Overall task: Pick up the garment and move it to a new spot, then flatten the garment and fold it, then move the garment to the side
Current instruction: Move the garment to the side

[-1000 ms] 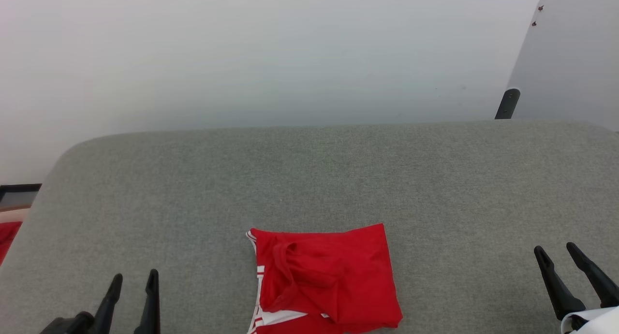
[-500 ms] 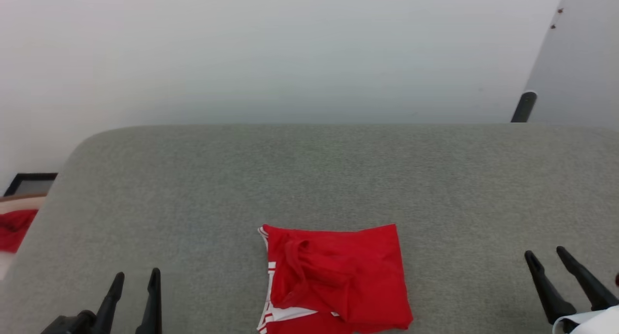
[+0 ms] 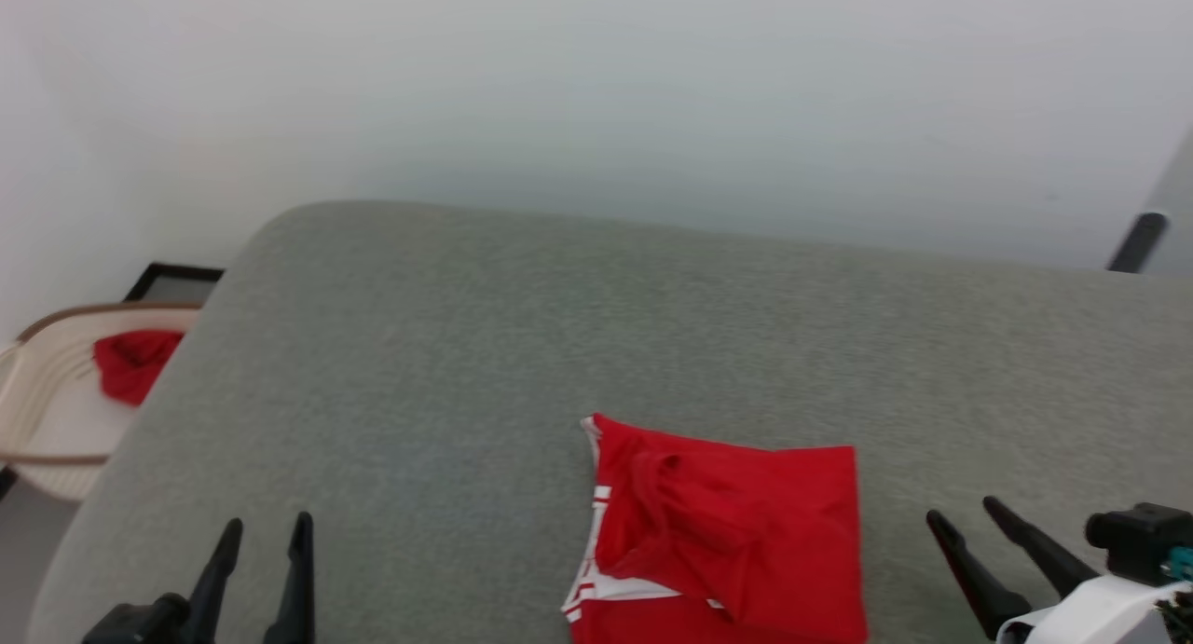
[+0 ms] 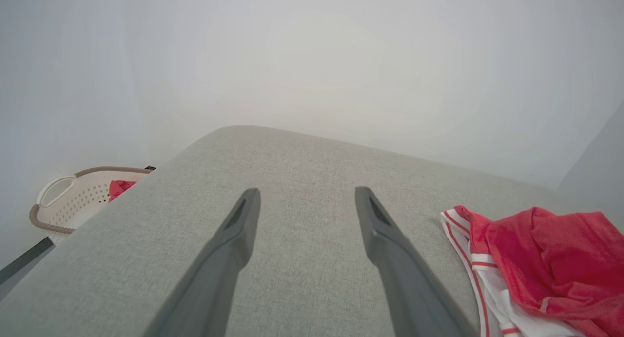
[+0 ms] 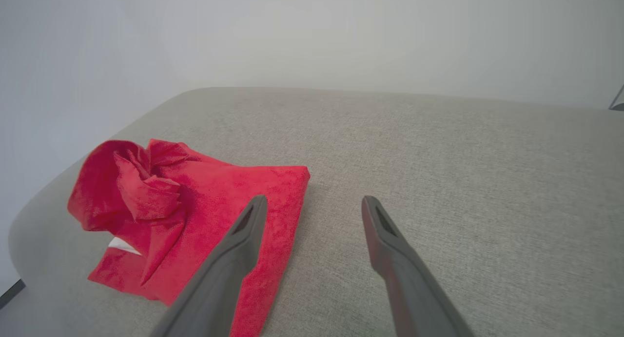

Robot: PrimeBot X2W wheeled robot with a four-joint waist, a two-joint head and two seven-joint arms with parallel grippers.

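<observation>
Swinging left since a second ago, the head camera now takes in a pale basket (image 3: pixel 42 397) off the table's (image 3: pixel 559 327) left end, with a plain red cloth (image 3: pixel 130 364) lying in it; the things on the table appear not to have shifted themselves.

Over the table's near left corner hangs the left gripper (image 3: pixel 267 523), its fingers spread wide with nothing between them. The garment (image 3: pixel 736 532) lies roughly folded at the middle of the table's near edge, a bunched fold on top and the white striped trim showing along its left side. Whether it overhangs that edge I cannot tell, as the frame cuts it off. Over the table's near right hangs the right gripper (image 3: pixel 961 510), likewise spread and empty.

Risks, as I judge them: a pinch on the loose top fold alone would lift one layer and let the rest unfold or drag. A pull toward the table's near edge could slide it off. The cloth in the basket, being the same red, could be taken for the wrong target.
</observation>
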